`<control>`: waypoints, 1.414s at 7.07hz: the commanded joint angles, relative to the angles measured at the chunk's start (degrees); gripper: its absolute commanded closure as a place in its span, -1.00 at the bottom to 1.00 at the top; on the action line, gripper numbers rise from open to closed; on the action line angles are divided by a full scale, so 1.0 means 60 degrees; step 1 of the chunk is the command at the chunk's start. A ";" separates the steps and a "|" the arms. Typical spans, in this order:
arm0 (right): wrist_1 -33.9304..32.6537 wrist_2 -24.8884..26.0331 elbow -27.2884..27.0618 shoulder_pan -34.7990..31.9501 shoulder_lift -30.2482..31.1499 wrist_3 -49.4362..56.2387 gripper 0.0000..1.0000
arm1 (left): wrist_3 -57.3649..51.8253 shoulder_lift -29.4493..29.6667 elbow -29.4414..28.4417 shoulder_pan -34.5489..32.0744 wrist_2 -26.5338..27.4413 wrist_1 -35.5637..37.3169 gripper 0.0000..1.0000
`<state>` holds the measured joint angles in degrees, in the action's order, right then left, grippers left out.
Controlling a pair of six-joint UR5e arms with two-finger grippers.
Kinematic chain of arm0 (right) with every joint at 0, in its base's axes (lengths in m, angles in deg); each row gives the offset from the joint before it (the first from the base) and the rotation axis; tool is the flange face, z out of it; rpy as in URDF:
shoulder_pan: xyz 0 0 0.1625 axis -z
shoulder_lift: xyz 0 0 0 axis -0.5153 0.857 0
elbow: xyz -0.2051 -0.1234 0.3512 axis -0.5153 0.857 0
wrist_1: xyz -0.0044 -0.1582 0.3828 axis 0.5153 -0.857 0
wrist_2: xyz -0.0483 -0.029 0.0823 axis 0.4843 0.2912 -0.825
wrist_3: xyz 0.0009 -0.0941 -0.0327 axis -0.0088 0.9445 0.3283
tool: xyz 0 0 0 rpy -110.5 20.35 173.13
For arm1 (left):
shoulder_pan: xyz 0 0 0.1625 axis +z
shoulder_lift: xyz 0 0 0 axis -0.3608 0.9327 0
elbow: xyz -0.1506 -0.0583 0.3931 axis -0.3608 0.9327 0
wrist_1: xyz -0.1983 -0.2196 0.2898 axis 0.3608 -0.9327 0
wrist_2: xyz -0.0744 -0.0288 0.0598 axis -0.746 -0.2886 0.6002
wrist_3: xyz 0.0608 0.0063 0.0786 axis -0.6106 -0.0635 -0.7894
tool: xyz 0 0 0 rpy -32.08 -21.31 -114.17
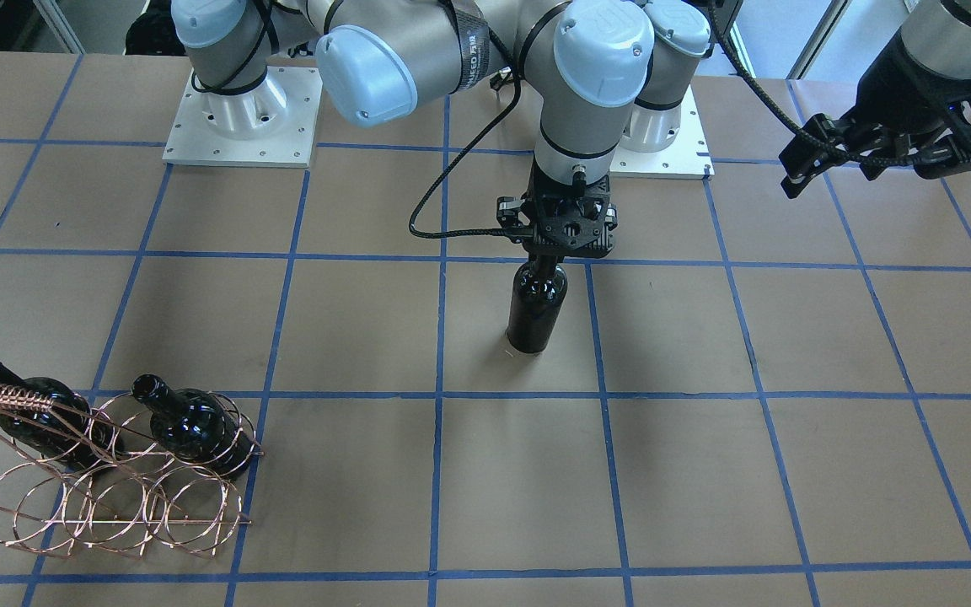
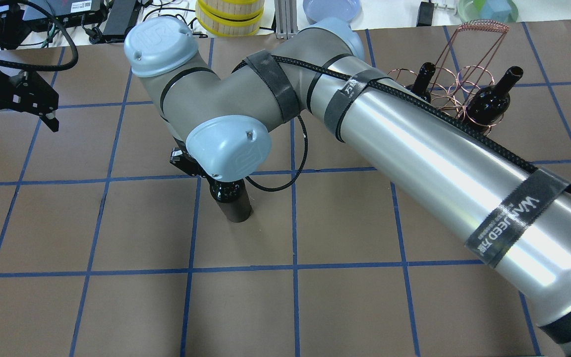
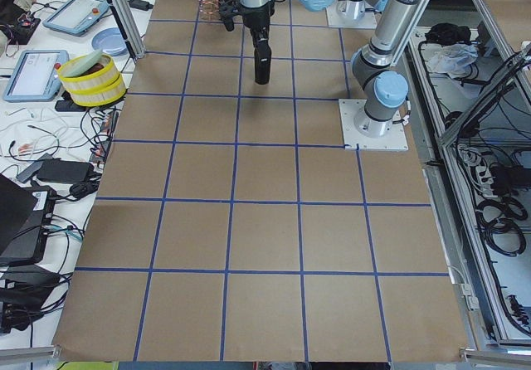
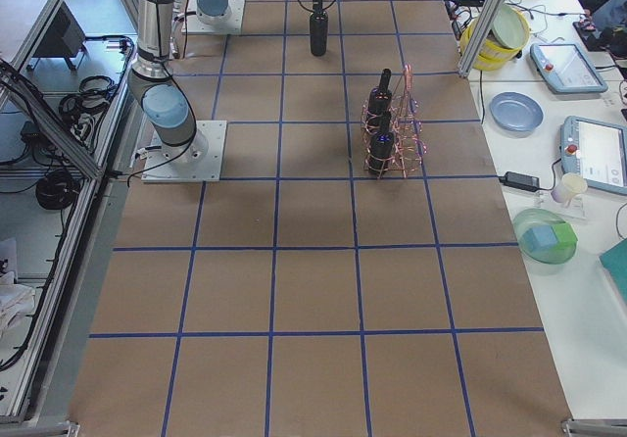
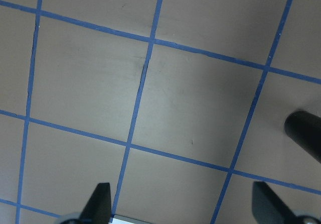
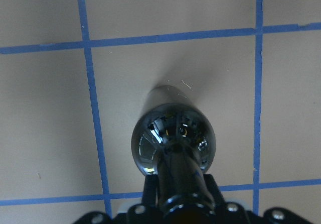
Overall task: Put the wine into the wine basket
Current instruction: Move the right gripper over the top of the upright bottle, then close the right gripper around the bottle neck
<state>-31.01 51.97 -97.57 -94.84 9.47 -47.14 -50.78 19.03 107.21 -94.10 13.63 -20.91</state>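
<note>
A glossy near-black wine bottle (image 1: 538,303) stands upright near the table's middle; it also shows in the overhead view (image 2: 231,201) and the right wrist view (image 6: 173,138). My right gripper (image 1: 548,260) is closing on its neck from above. I cannot tell whether its base touches the table. The copper wire wine basket (image 1: 115,506) stands at the table's far right in the overhead view (image 2: 464,82). It holds two like bottles (image 1: 30,413) (image 1: 199,426). My left gripper (image 1: 823,156) hangs open and empty far to the left, its fingertips (image 5: 103,199) wide apart.
My right arm's long forearm (image 2: 439,168) stretches across the table's right half and hides part of the basket from overhead. The arm base plates (image 1: 241,118) sit at the robot's edge. Yellow-rimmed rolls (image 2: 229,15) and a blue plate (image 2: 331,7) lie beyond the far edge.
</note>
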 commanded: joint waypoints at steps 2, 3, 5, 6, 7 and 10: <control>-0.0422 0.0127 -0.0015 0.0000 0.0004 -0.0242 0.58 | 0.0000 -0.0007 0.0000 0.0015 0.0005 -0.0008 -1.00; -0.0422 0.0127 -0.0015 0.0000 0.0004 -0.0227 0.58 | 0.0000 0.0008 0.0000 0.0015 0.0005 0.0006 -1.00; -0.0422 0.0142 -0.0015 0.0000 0.0019 -0.0329 0.57 | 0.0000 0.0008 0.0000 0.0015 0.0005 -0.0008 -1.00; -0.0393 0.0302 -0.0015 0.0015 0.0092 -0.0344 0.57 | 0.0000 0.0008 0.0000 0.0015 0.0005 0.0006 -1.00; -0.0379 0.0347 -0.0015 0.0059 0.0150 -0.0344 0.57 | 0.0000 -0.0007 0.0014 0.0015 0.0005 0.0006 -1.00; -0.0305 0.0567 -0.0015 0.0088 0.0312 -0.0344 0.58 | 0.0000 -0.0007 0.0015 0.0015 0.0005 0.0006 -1.00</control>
<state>-32.92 55.23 -97.66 -94.36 11.22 -49.16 -50.78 19.01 107.27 -94.04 13.66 -20.89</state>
